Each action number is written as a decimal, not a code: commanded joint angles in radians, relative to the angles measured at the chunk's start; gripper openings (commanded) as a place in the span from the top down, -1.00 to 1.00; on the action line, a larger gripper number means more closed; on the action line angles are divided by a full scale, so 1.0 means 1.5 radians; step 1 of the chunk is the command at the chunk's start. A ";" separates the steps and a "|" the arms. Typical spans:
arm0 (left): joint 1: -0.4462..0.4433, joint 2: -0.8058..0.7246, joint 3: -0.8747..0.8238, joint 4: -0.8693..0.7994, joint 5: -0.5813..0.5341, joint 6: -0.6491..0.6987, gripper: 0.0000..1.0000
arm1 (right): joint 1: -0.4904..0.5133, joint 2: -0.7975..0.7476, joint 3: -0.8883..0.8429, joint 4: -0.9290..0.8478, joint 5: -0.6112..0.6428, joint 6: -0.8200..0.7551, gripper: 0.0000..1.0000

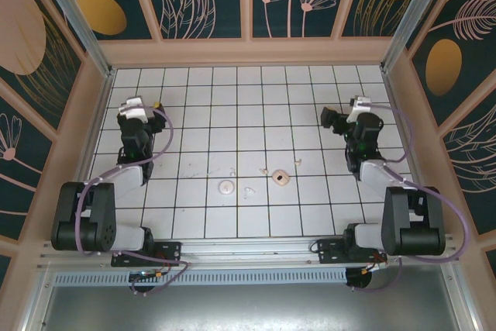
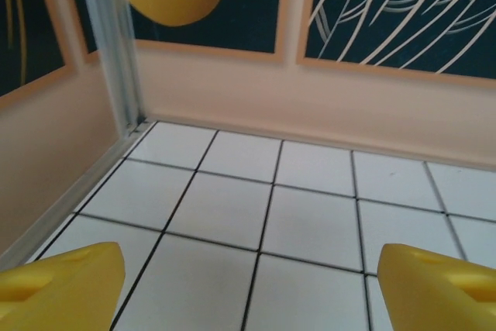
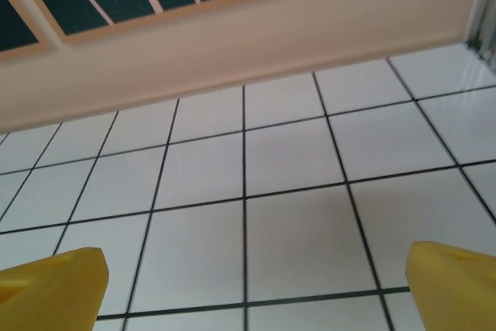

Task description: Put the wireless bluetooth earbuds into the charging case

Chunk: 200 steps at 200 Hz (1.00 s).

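White tiles with dark grout cover the table [image 1: 194, 222]. Near its middle, a little toward the near edge, we see the charging case [image 1: 280, 178], a small pink-beige rounded shape with a dark spot at its centre, lying flat. Two tiny pale earbuds [image 1: 264, 170] lie loose on the tiles close to it. One sits just off its left side and slightly farther back, and the other earbud [image 1: 297, 163] lies beyond its far right side; as far as we can tell neither touches the case. A flat white disc [image 1: 226, 186] rests near the case on its left, and a pale fleck between disc and case is too small for us to name. The left pincer [image 2: 252, 288] is held over the tiles toward the far left corner, well apart from the case. Its yellow fingers [image 2: 62, 288] are spread wide with only bare tile between them, so we read it as open, gripping and touching nothing. The right pincer [image 3: 252, 288] sits toward the right edge, farther back than the case. Its yellow fingertips [image 3: 46, 288] are likewise spread wide over bare tile, clasping nothing.
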 commanded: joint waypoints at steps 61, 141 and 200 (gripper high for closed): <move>-0.139 0.010 0.175 -0.368 0.175 -0.136 -0.26 | 0.123 0.008 0.255 -0.623 0.009 0.158 -0.98; -0.187 0.019 0.162 -0.476 0.147 -0.196 -0.21 | 0.336 0.049 0.271 -0.855 -0.019 0.455 -0.65; -0.188 0.043 0.171 -0.473 0.143 -0.199 -0.23 | 0.399 0.122 0.257 -0.811 -0.062 0.552 -0.52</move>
